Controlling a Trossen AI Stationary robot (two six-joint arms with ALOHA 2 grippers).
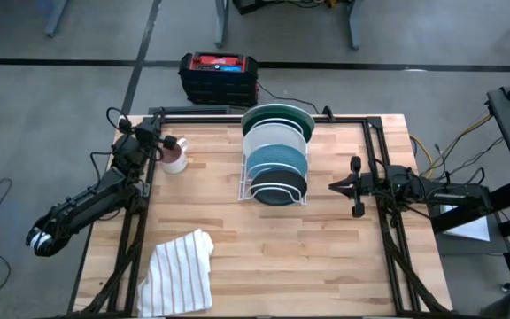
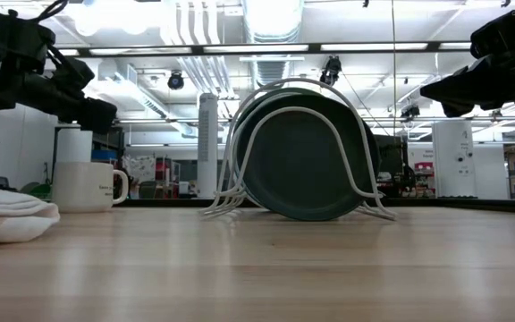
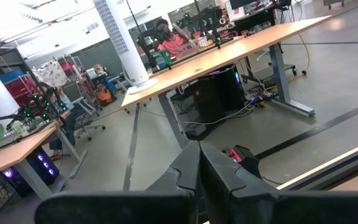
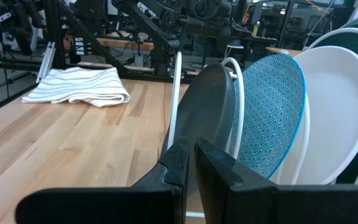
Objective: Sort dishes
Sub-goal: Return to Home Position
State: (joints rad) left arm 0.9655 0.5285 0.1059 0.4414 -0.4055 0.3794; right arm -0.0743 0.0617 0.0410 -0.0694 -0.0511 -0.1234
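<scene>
Now 4 rnd glossy plates (image 1: 277,146) upright in wht wire rack (image 4: 177,93).

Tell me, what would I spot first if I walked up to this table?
Four shiny plates stand on edge in a white wire rack mid-table: dark green, white, teal, then blackish. The right claw hovers shut beside the rack, the left claw is shut near a white mug, and a striped cloth lies crumpled on the left arm's side.
</scene>
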